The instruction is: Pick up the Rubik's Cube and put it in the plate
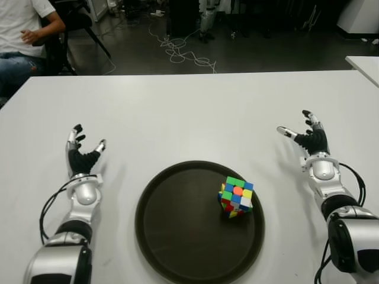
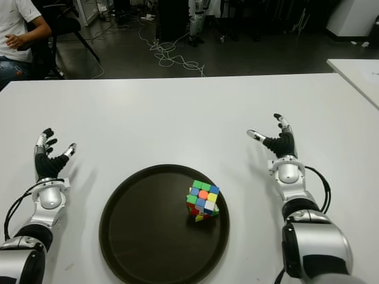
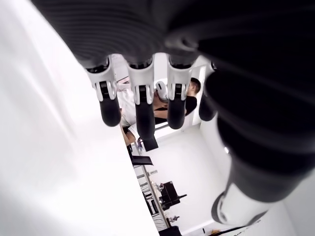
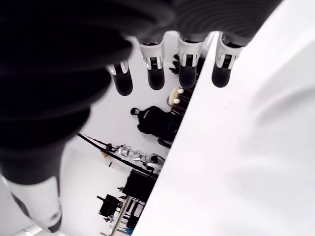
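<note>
White desk (image 1: 189, 112), wide, seen from the robot's head. Dark round plate (image 1: 177, 236) sits near the desk's near edge, about midway between its left and right edges.

Rubik's Cube (image 1: 236, 197) is inside the plate, in its right half, close to the right rim. It lies flat. Mixed-colour face with an orange centre up; blue, red, yellow and white squares on the sides facing the camera.

Left robot hand (image 1: 82, 154) shows over the desk to the left of the plate, well apart from it, palm toward the plate. Fingers extended and spread, thumb out to the side, nothing held. The left wrist view confirms it: fingers (image 3: 140, 105) straight, with only white desk and the far room past them.

Right robot hand (image 1: 308, 137) shows over the desk to the right of the plate, also clear of it and a bit farther toward the far edge than the left one. Fingers splayed, thumb pointing inward, empty. In the right wrist view the fingers (image 4: 155, 69) are straight, nothing between them.

Beyond the far left corner of the desk, a seated person (image 1: 23, 35) in a white shirt. Loose cables (image 1: 180, 50) on the dark floor behind the far edge.
</note>
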